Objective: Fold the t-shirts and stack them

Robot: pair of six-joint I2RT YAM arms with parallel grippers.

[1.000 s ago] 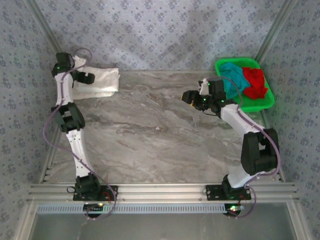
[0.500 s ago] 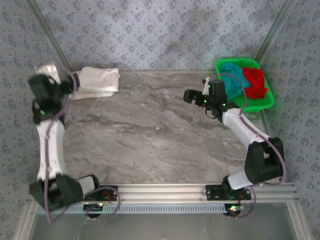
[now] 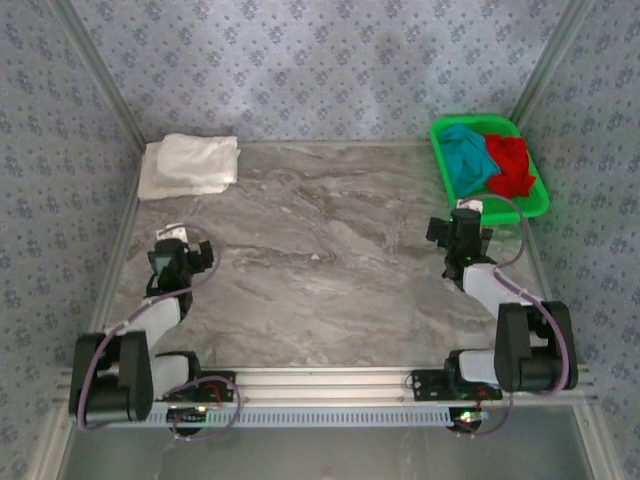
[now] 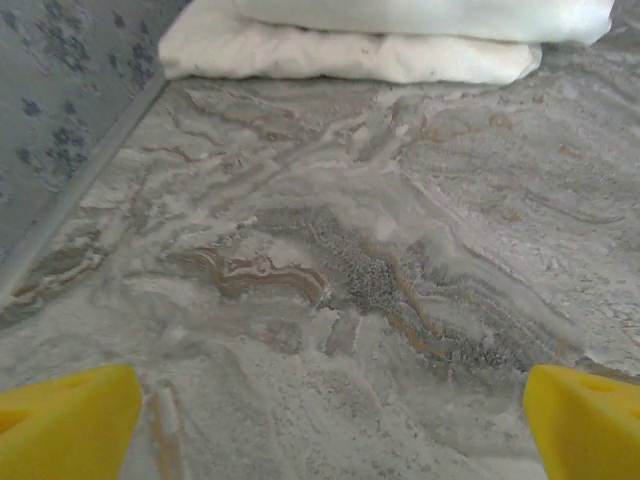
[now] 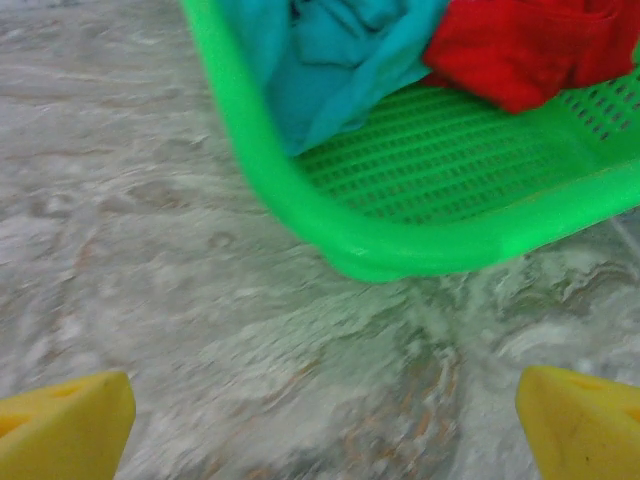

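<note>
Top external: grey marbled table (image 3: 320,270), blue patterned walls (image 3: 320,60). Wrist views: left gripper (image 4: 325,425), right gripper (image 5: 322,425) jaws wide apart, empty.

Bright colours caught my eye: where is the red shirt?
From above, the red shirt lies in the green basket, right of the teal shirt, at the far right of the table.

This is a purpose-built robot test cell, not a lived-in room: a grey marble-patterned tabletop (image 3: 320,270) is boxed in by pale blue floral-print wall panels (image 3: 320,60). Along the tabletop's near edge, a slotted aluminium rail (image 3: 320,382) carries a white-and-black left robot arm (image 3: 160,315) and a matching right robot arm (image 3: 490,283).
</note>
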